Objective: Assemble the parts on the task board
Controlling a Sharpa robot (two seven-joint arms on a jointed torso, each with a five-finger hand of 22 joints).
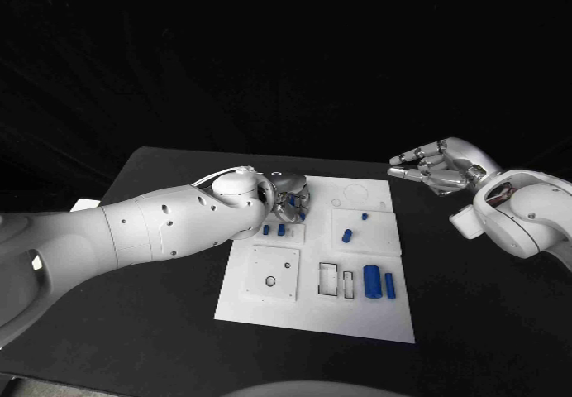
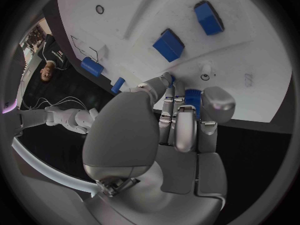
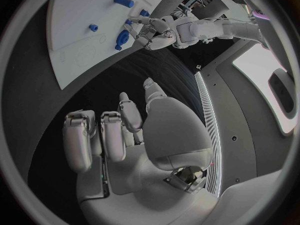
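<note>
Left hand (image 1: pixel 283 192) — set down over the far left part of the task board (image 1: pixel 312 318), fingers curled together around a small blue part (image 2: pixel 192 98); the left wrist view shows that part between the fingers (image 2: pixel 185 130) and thumb, at the board's surface near its far edge.

Right hand (image 1: pixel 437 166) — raised above the black table (image 1: pixel 477 314) beyond the board's far right corner, well apart from every part; fingers loosely curved and separated, nothing in them, as the right wrist view (image 3: pixel 119 130) confirms.

Black table — carries the board at its middle.

Task board — white plate, roughly rectangular, with a raised square panel (image 1: pixel 274 271) at its near left bearing small holes, and two narrow rectangular outlines (image 1: pixel 337 281) just to that panel's right.

Two blue cylinders (image 1: pixel 380 281) — largest of the parts, lying side by side on the board's near right area, just beside the rectangular outlines.

Blue block (image 1: pixel 347 235) — lying at the board's middle right, apart from the cylinders.

Two small blue pieces (image 1: pixel 275 230) — standing next to each other on the board's left middle, just under the left wrist.

Tiny blue piece (image 1: pixel 364 217) — on the far right area, near the blue block.
</note>
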